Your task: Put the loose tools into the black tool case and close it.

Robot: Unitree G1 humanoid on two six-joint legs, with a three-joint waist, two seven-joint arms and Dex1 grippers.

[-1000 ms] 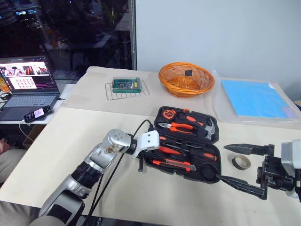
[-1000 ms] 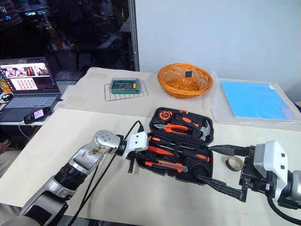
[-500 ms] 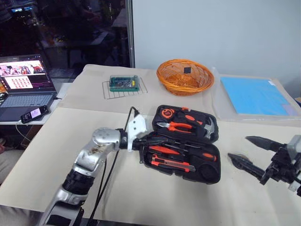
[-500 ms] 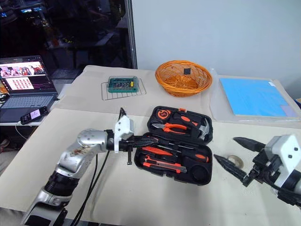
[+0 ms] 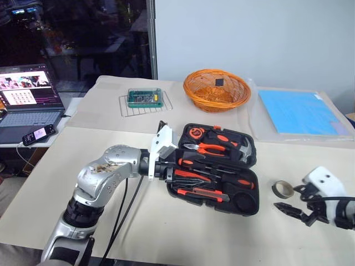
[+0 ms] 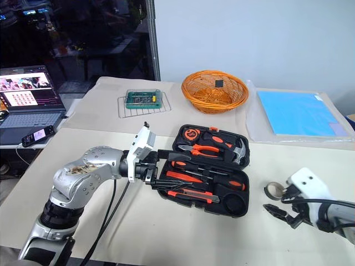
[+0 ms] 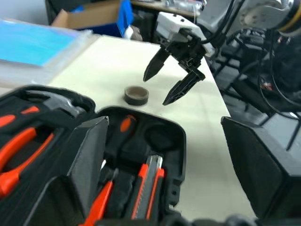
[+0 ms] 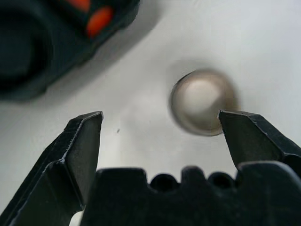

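The right wrist view shows the right gripper [image 8: 160, 141] spread wide, empty, above the tape roll [image 8: 203, 101] on the table [image 5: 166, 227]. The left gripper [image 7: 164, 169], jaws apart, hovers level over the open black tool case [image 5: 247, 191], screwdrivers [image 6: 186, 177] and utility knife [image 5: 202, 192] seated inside.

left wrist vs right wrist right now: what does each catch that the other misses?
Left wrist alone: the right gripper from outside, jaws open above the table; the utility knife seated in the black tool case; the blue sheet.
Right wrist alone: nothing the other lacks.
Both: the tape roll loose on the table, a corner of the case.
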